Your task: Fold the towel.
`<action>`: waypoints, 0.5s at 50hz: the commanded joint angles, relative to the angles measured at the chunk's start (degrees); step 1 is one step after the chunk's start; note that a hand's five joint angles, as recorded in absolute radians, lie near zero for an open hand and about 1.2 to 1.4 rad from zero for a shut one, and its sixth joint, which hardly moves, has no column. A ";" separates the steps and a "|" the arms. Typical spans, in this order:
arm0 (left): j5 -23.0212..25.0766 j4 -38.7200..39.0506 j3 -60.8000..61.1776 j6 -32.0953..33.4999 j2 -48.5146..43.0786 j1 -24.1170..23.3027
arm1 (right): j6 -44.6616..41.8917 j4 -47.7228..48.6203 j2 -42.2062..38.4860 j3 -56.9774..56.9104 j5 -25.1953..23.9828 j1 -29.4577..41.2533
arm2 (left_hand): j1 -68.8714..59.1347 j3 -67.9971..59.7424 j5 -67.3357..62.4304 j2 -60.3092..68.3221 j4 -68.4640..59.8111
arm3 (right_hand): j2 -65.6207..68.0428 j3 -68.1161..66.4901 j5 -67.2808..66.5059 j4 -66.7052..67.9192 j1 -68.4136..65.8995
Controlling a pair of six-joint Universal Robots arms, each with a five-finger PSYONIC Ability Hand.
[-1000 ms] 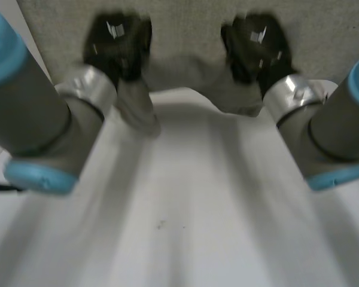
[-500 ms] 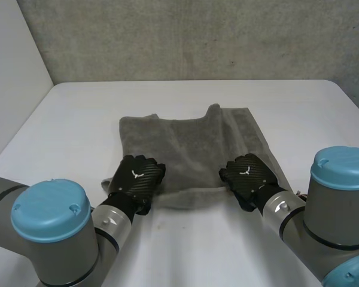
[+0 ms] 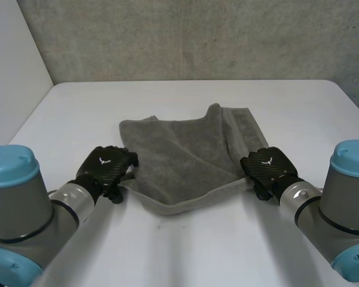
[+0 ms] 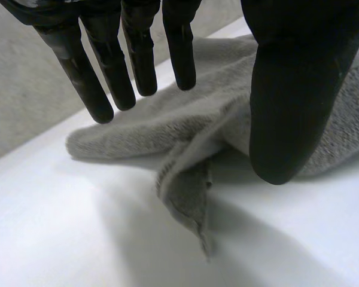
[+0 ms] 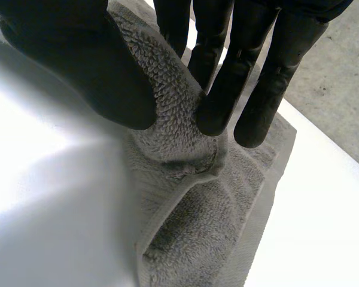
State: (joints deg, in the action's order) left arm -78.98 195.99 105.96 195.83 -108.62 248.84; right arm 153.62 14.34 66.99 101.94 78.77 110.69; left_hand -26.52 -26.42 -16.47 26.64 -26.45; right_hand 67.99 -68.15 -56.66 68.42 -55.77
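One grey towel [image 3: 179, 161] is seen lying rumpled in the middle of a white table [image 3: 197, 251], partly doubled over itself, with a flap turned in along its far right side. Its near edge is now bowed into a loose curve that sags toward the robot, where half a second ago it ran almost straight.

The change is explained by the hands, which have been drawn apart along that near edge, each out toward its own corner. The left hand [image 3: 105, 169] is placed at the towel's near left corner. In the left wrist view its fingers [image 4: 110, 89] are held straight and spread, with the thumb [image 4: 287, 119] kept apart from them. The corner lies loose beneath, and no cloth is seen to be gripped. The right hand [image 3: 267, 168] is set at the near right edge. There a ridge of towel is pinched up between its thumb [image 5: 78, 72] and fingers [image 5: 218, 101].

It is judged that only one side is secured, so the near edge cannot yet be carried over evenly. A grip by the left hand is probably needed first.

By count: one towel, one table, two hands, and two arms, the left arm [image 3: 24, 209] and the right arm [image 3: 341, 209]. A grey wall [image 3: 197, 36] is seen behind.
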 commanded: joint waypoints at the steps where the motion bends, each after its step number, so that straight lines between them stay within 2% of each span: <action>1: 6.03 -0.79 -0.57 -0.10 -2.29 2.61 | 0.10 -0.01 -0.11 0.10 -0.28 0.32 | -17.31 -17.41 -17.37 17.19 -17.39 | 12.01 -11.85 -13.34 11.58 -24.23; 8: 5.94 2.82 -0.93 -0.18 -4.14 2.70 | 0.10 -0.01 -0.11 0.10 -0.37 0.32 | -23.06 -23.16 -23.11 22.93 -23.13 | 12.01 -11.85 -13.34 11.58 -24.23; 10: 5.85 5.53 -1.02 -0.45 -5.54 2.70 | 0.10 -0.01 -0.11 0.19 -0.37 0.41 | -31.58 -31.68 -31.63 31.46 -31.65 | 12.01 -11.85 -13.34 11.58 -24.23; 11: 5.85 5.55 -1.02 -0.45 -5.55 2.70 | 0.10 -0.01 -0.11 0.19 -0.28 0.50 | -31.64 -31.74 -31.69 31.51 -31.71 | 12.01 -11.85 -13.34 11.58 -24.23; 13: 5.85 8.17 -1.02 -1.15 -6.95 2.61 | 0.10 -0.01 -0.11 0.19 -0.28 0.58 | -43.02 -43.12 -43.07 42.90 -43.09 | 12.01 -11.85 -13.34 11.58 -24.23; 14: 5.85 8.18 -1.02 -1.15 -6.96 2.61 | 0.19 -0.10 -0.11 0.19 -0.28 0.58 | -43.07 -43.17 -43.13 42.95 -43.15 | 12.01 -11.85 -13.34 11.58 -24.23; 15: 5.77 9.23 -1.10 -1.41 -7.39 2.61 | 0.19 -0.10 -0.11 0.19 -0.28 0.58 | -51.23 -51.33 -51.29 51.11 -51.31 | 12.01 -11.85 -13.34 11.58 -24.23; 18: 5.77 9.94 -1.02 -1.50 -7.49 2.61 | 0.63 -0.54 -0.02 0.10 -0.19 0.67 | -53.48 -53.58 -53.53 53.36 -53.55 | 9.55 -9.38 -10.87 9.12 -21.77; 19: 5.77 9.94 -1.02 -1.50 -7.48 2.61 | 0.98 -0.89 0.15 -0.08 0.07 0.76 | -53.48 -53.58 -53.53 53.36 -53.55 | -2.11 2.27 0.78 -2.54 -10.11; 20: 5.68 9.77 -1.02 -1.50 -7.05 2.53 | 0.98 -0.89 0.16 -0.08 0.07 0.76 | -53.48 -53.58 -53.53 53.36 -53.55 | -2.23 2.39 0.90 -2.66 -9.99; 22: 5.59 9.68 -0.75 -1.50 -6.43 2.61 | 2.99 -2.03 0.59 -0.60 0.16 0.67 | -53.48 -53.58 -53.53 53.36 -53.55 | -45.40 45.57 44.08 -45.83 33.19; 23: 5.50 9.68 -0.58 -1.50 -5.65 2.61 | 3.00 -2.03 0.60 -0.60 0.16 0.67 | -53.48 -53.58 -53.53 53.36 -53.55 | -45.62 45.79 44.30 -46.05 33.41; 24: 5.50 9.68 -0.58 -1.50 -5.64 2.61 | 4.74 -2.90 0.86 -1.21 0.16 0.24 | -53.48 -53.58 -53.53 53.36 -53.55 | -54.29 54.45 52.96 -54.72 42.07; 25: 5.16 9.68 -0.32 -1.59 -4.33 2.79 | 7.02 -4.04 1.12 -1.83 0.16 -0.12 | -53.48 -53.58 -53.53 53.36 -53.55 | -54.54 54.70 53.21 -54.97 42.32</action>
State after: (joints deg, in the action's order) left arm -73.31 205.89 105.03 194.33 -115.68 251.45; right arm 155.06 13.29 67.23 101.78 78.77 111.39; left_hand -66.72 -68.82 -58.01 68.90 -68.84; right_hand 34.13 -34.91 -25.51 34.58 -27.70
